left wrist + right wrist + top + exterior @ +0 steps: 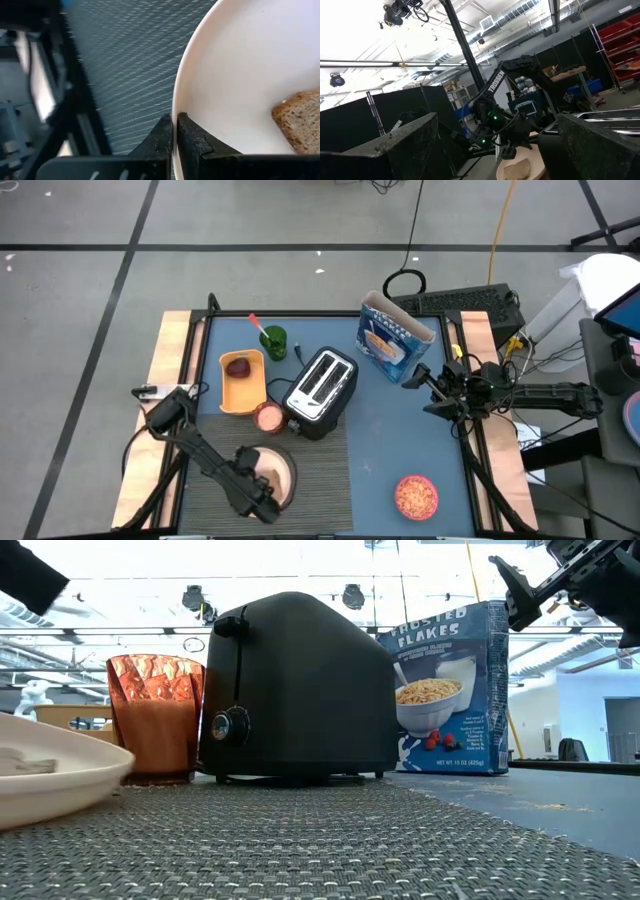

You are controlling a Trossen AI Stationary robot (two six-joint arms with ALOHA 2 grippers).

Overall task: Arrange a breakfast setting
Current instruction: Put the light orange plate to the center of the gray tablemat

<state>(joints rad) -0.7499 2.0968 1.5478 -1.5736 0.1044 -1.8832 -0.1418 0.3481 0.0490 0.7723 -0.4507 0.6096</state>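
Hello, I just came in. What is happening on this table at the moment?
The left gripper is shut on the rim of the cream plate, which is just above the woven mat with a toast slice on it. The right gripper hangs open in the air by the cereal box, holding nothing. The pink bowl of cereal sits apart on the blue table, right of the mat. The toaster stands behind the plate.

We are seeing the plate running off the left wrist view's edge beyond the left gripper, and the toast slice beside it is getting cut off too. In the high view, that arm is covering part of the plate. The low view is cropping the plate's left side.
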